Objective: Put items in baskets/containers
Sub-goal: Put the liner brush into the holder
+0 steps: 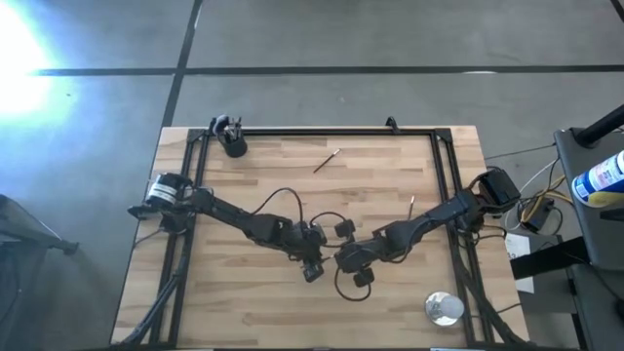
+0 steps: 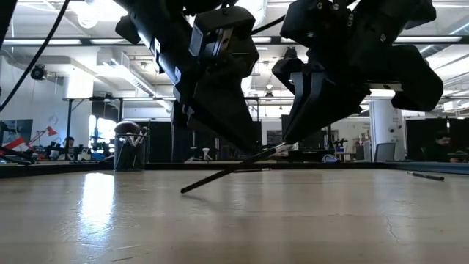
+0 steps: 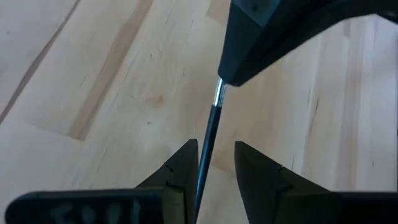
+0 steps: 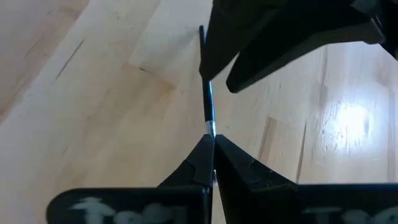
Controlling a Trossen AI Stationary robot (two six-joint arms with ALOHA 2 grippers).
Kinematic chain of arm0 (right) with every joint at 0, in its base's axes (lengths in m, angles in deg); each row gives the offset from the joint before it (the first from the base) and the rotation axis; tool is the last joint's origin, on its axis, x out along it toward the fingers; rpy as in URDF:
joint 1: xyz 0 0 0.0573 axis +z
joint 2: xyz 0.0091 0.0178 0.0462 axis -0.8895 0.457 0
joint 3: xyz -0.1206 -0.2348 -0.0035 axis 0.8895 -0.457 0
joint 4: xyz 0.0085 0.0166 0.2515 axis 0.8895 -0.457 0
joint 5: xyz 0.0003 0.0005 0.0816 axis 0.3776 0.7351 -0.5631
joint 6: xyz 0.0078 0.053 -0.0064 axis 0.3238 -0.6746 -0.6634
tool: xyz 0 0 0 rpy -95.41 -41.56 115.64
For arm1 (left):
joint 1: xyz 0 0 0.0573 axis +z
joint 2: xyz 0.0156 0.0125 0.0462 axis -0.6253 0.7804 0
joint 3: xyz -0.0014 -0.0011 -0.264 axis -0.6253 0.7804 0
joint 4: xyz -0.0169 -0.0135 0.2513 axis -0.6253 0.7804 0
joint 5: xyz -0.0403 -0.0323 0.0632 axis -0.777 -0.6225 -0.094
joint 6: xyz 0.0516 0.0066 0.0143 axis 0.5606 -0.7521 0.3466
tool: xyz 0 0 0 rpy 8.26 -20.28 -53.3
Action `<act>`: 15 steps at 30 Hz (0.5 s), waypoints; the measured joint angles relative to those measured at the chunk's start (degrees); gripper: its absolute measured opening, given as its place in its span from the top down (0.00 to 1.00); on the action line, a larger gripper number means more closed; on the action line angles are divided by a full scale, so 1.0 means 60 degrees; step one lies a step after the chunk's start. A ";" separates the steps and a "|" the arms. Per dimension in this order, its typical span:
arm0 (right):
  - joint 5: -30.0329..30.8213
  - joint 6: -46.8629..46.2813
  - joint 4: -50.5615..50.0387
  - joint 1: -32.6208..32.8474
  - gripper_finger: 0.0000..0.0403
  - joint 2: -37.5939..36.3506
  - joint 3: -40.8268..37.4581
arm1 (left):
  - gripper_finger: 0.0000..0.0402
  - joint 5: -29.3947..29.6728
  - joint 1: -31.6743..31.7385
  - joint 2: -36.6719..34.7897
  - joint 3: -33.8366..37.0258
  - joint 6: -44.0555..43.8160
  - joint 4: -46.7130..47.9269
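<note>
A slim dark brush [image 2: 233, 168] with a silver ferrule slants up from the table between my two grippers, mid-table near the front. My right gripper [image 4: 211, 140] is shut on its raised end. My left gripper [image 3: 216, 146] is open, with its fingers on either side of the dark handle [image 3: 208, 134]. The black cup [image 1: 232, 142] stands at the far left corner and holds several brushes. One more brush [image 1: 327, 161] lies on the far part of the table, and another [image 1: 411, 205] lies toward the right. My right gripper pinches the brush at its silver ferrule [image 4: 210, 126] between the tips of both fingers, coming down at a slant. The brush is tilted: the held end is raised and the far handle tip [image 2: 183, 191] rests on the table. My left gripper has the handle close beside one finger [image 3: 186, 168]; I cannot tell whether they touch.
A shiny silver round object [image 1: 444, 307] sits near the front right corner. A black frame rail [image 1: 322, 131] runs along the table's far edge and down both sides. Bare wood lies between the cup and the grippers.
</note>
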 joint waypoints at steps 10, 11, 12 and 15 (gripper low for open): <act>-0.0003 0.0030 0.0138 0.0004 0.98 -0.0002 -0.0033 | 0.76 0.0217 0.0007 0.0131 0.0011 0.0400 -0.0280; -0.0018 0.0007 0.0137 0.0003 0.98 -0.0002 -0.0033 | 0.76 0.0230 0.0007 0.0152 0.0023 0.0458 -0.0228; -0.0032 -0.0009 0.0132 0.0000 0.98 -0.0002 -0.0033 | 0.76 0.0231 -0.0004 0.0183 0.0040 0.0539 -0.0188; -0.0068 -0.0291 0.0092 0.0015 0.98 -0.0002 -0.0041 | 0.76 0.0120 -0.0048 0.0245 0.0052 0.0590 0.0130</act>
